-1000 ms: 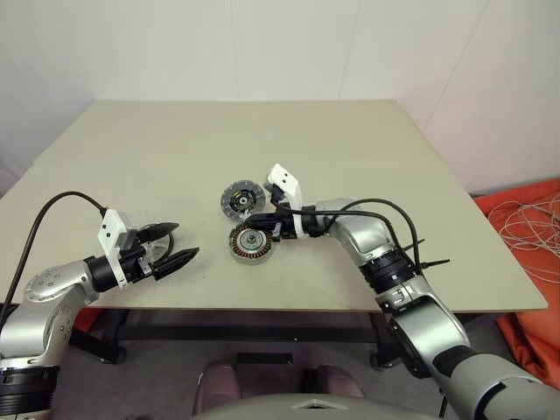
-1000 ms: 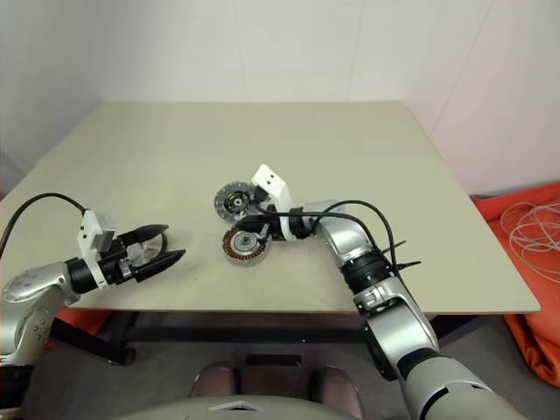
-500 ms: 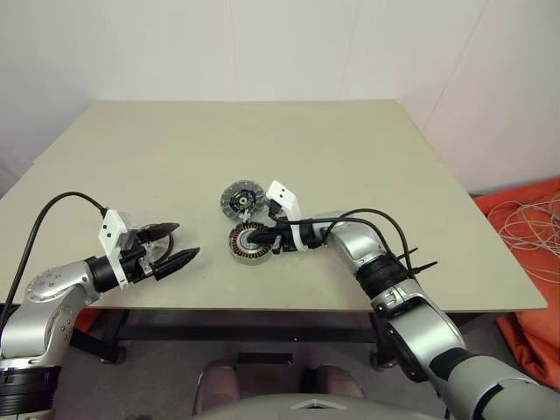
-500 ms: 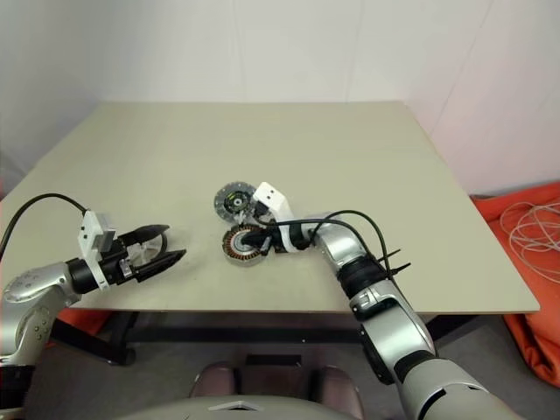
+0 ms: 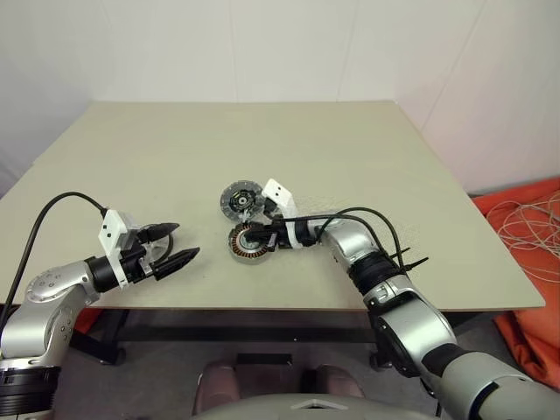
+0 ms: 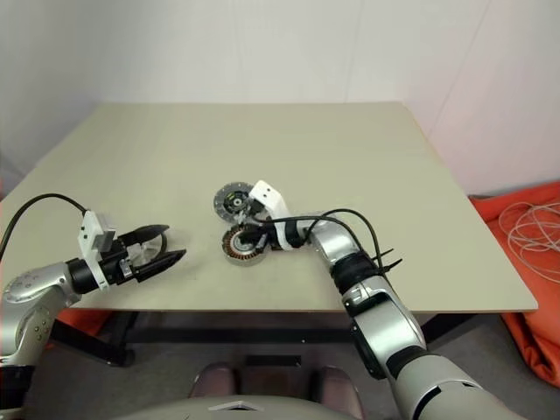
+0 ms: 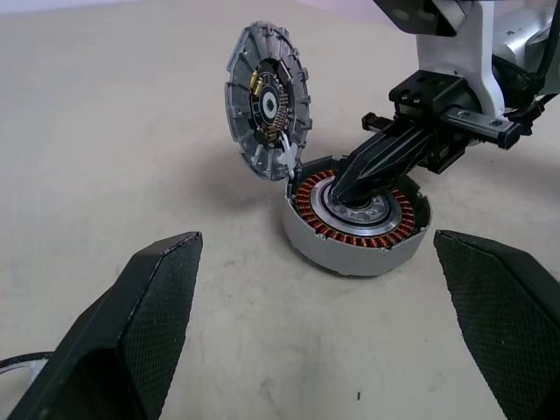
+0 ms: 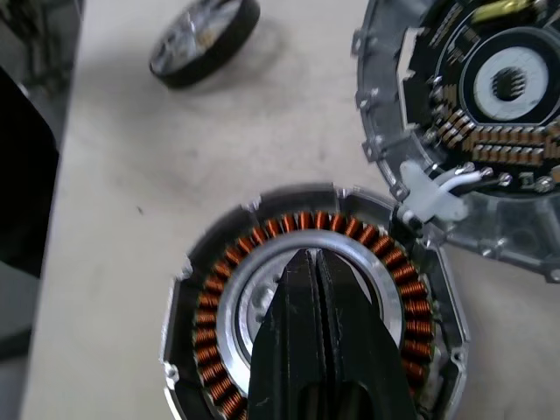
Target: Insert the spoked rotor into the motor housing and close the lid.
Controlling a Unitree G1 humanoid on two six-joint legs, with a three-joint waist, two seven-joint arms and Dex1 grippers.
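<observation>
A plain beige table (image 5: 350, 157) carries the parts. The motor housing (image 5: 249, 242) sits on it directly beneath the right gripper (image 5: 254, 234), whose closed tips point into its hub. The lid (image 5: 238, 200) lies just beyond that gripper, touching the housing. The spoked rotor (image 8: 204, 39) rests farther off.

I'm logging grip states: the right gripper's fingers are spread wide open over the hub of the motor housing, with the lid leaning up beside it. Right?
Not quite: the right gripper is shut, fingers pressed together over the motor housing hub, as the right wrist view shows. The lid does lean up beside it.
</observation>
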